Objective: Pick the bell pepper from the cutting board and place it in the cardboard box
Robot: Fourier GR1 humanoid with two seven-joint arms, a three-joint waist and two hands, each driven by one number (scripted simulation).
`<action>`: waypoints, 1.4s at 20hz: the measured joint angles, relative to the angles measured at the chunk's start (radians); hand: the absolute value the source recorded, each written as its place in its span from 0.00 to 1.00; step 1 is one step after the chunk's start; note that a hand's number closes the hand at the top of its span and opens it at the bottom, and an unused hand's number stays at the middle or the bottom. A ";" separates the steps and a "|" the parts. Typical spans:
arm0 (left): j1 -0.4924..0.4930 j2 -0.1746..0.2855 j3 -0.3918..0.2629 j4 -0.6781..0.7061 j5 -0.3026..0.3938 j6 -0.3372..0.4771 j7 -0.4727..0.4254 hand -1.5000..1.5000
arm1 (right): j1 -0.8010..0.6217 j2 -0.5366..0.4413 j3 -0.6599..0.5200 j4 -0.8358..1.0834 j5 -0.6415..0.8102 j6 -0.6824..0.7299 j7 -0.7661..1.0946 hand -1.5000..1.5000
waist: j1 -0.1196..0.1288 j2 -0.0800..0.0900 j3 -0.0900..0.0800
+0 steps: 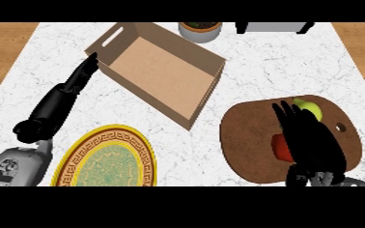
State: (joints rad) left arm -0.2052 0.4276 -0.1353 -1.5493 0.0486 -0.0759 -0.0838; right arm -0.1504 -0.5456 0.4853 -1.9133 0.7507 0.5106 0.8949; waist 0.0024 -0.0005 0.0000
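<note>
- The bell pepper (281,148) lies on the cutting board (246,140), in the board's near half. Only a red patch of it shows, at the left edge of the right hand (311,137).
- The right hand lies directly over the bell pepper and hides most of it. Its fingers (286,110) stretch fairly straight toward the far side of the board and are not curled round the pepper. It cannot be told whether the palm touches the pepper.
- A yellow-green piece (309,107) shows just beyond the fingertips, at the far edge of the board. It is a separate thing, not part of the pepper.
- The cutting board is oblong and brown, with a hole near its right edge. It lies on the right side of the white marble counter (274,65).
- The cardboard box (158,70) stands open to the left of the board and apart from it, turned at an angle. Nothing shows inside it.
- The left hand (77,79) is at the box's left side, fingers straight, with the fingertips just beside the box's near-left wall.
- A yellow patterned plate (107,160) lies at the near left, below the box.
- A potted plant (200,30) and a grey appliance (274,27) stand at the far edge of the counter.
</note>
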 measured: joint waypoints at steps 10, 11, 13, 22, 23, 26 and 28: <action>-0.013 -0.066 0.050 -0.003 -0.061 -0.045 0.029 0.50 | 0.033 0.073 -0.074 0.083 0.087 0.025 -0.118 0.00 | -0.002 0.000 0.000; -0.016 -0.073 0.053 0.004 -0.070 -0.049 0.025 0.50 | 0.035 0.083 -0.077 0.094 0.103 0.023 -0.123 0.00 | -0.003 0.000 0.000; -0.017 -0.088 0.055 0.023 -0.089 -0.050 0.010 0.50 | 0.061 0.097 -0.061 0.103 0.146 0.007 -0.121 0.00 | -0.004 0.000 0.000; -0.025 -0.130 0.090 0.052 -0.137 -0.077 -0.010 0.50 | 0.070 0.138 -0.118 0.221 0.229 -0.029 -0.211 0.00 | -0.004 0.001 0.000; -0.028 -0.130 0.097 0.050 -0.137 -0.086 -0.008 0.50 | 0.072 0.137 -0.130 0.235 0.232 -0.036 -0.232 0.00 | -0.003 0.001 0.000; -0.023 -0.125 0.117 0.024 -0.126 -0.111 0.011 0.50 | 0.067 0.126 -0.142 0.258 0.244 -0.045 -0.299 1.00 | -0.002 -0.002 -0.002; -0.004 -0.128 0.119 0.013 -0.129 -0.117 0.009 0.50 | 0.068 0.110 -0.136 0.278 0.261 -0.081 -0.364 1.00 | -0.001 -0.003 -0.004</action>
State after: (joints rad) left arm -0.2094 0.2995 -0.0167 -1.5366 -0.0805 -0.1925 -0.0750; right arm -0.0827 -0.4355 0.3495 -1.6357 1.0122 0.4301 0.5310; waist 0.0018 -0.0036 -0.0037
